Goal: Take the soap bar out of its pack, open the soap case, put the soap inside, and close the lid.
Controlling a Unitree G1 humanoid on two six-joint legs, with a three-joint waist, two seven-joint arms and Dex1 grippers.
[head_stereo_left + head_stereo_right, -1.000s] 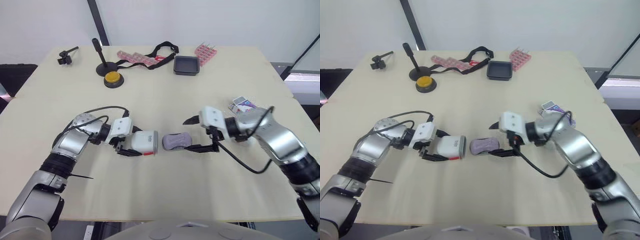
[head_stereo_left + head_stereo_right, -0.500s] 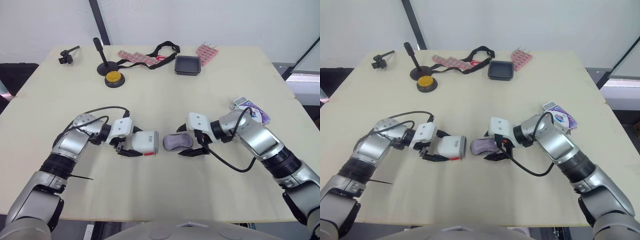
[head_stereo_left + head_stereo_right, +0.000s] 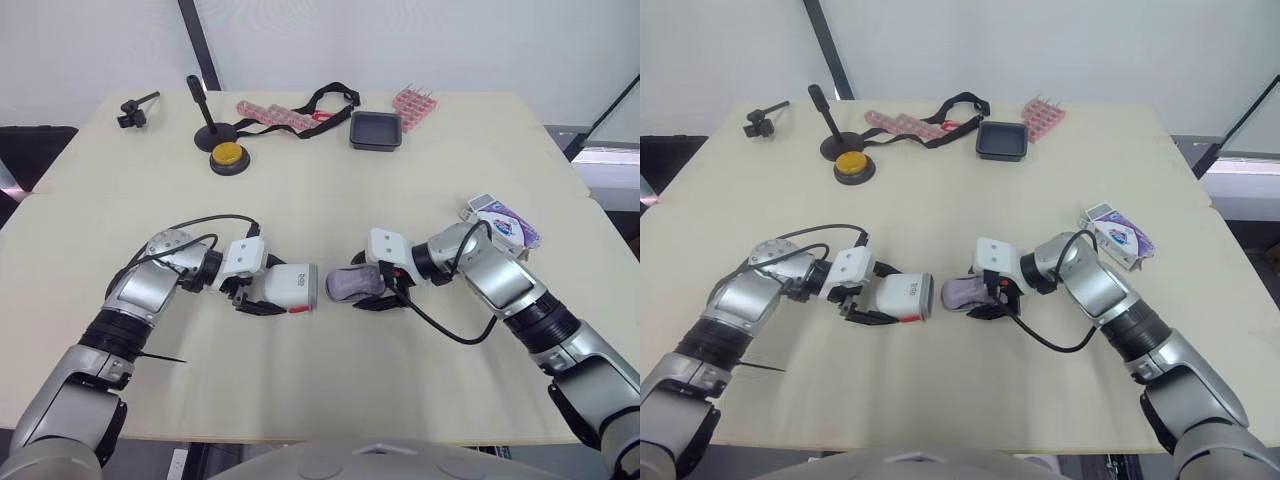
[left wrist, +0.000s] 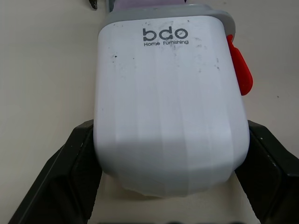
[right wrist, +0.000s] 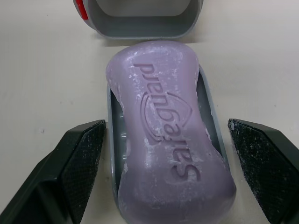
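Left pincer [image 3: 270, 292] is clamped on the white rounded plastic soap-case shell [image 3: 292, 286], the one with the grey rim and red catch, and holds it on its side on the bench [image 3: 330, 190] with its mouth turned towards the soap. Facing it, the right pincer [image 3: 366, 285] has its fingers [image 5: 79, 163] apart, one on each side of the grey inner tray [image 5: 114, 154], just beside its walls. The purple moulded soap bar [image 3: 352, 283] lies on that tray, a little askew, just short of the shell's opening. The purple and white cardboard pack [image 3: 497, 217] lies off to the robot's right, so I take it that unpacking and opening are done and loading is the step in hand. Next, I would judge, the right pincer must close on the tray and slide it squarely into the shell while the left steadies it. A yellow push-button [image 3: 227, 156] and a black square dish [image 3: 375, 130] sit well beyond.
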